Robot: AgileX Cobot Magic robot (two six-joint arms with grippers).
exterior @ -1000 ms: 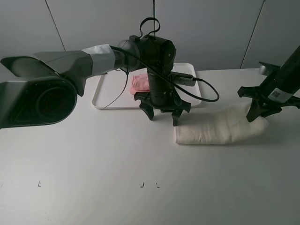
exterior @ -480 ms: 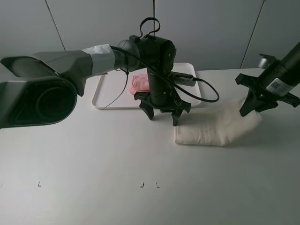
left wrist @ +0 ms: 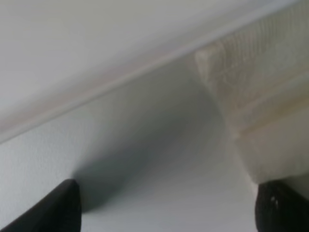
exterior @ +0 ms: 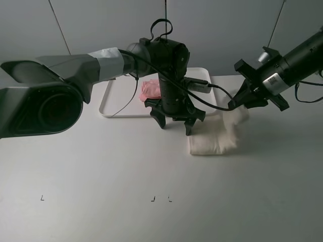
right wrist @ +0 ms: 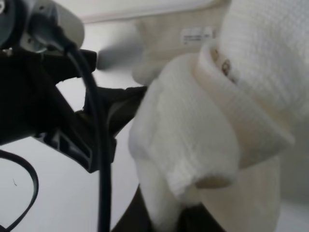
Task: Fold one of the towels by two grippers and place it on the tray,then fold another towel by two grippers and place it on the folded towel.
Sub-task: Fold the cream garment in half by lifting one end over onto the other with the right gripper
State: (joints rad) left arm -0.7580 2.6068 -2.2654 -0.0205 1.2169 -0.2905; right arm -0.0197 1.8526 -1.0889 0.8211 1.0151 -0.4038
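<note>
Cream-white towel [exterior: 216, 137] lies on the white table [exterior: 101, 166], folded into a thick pad just in front of the tray's near right corner; its right end is lifted off the surface and drawn up and over toward the left, pinched in the right gripper [exterior: 236, 105]; the right wrist view shows that cloth [right wrist: 227, 111] bunched in layers between nearly closed fingers, a small label on the fabric beyond. Left gripper [exterior: 175, 121] hangs just above the table at the towel's left end, its fingers [left wrist: 48, 208] spread wide and holding nothing; its wrist view shows the towel's corner [left wrist: 260, 106] beside one fingertip, whether touching I cannot tell. White tray [exterior: 113, 101] sits behind the left gripper near the table's back edge; the pale pink towel [exterior: 150, 89] rests on it, partly hidden by the arm.
</note>
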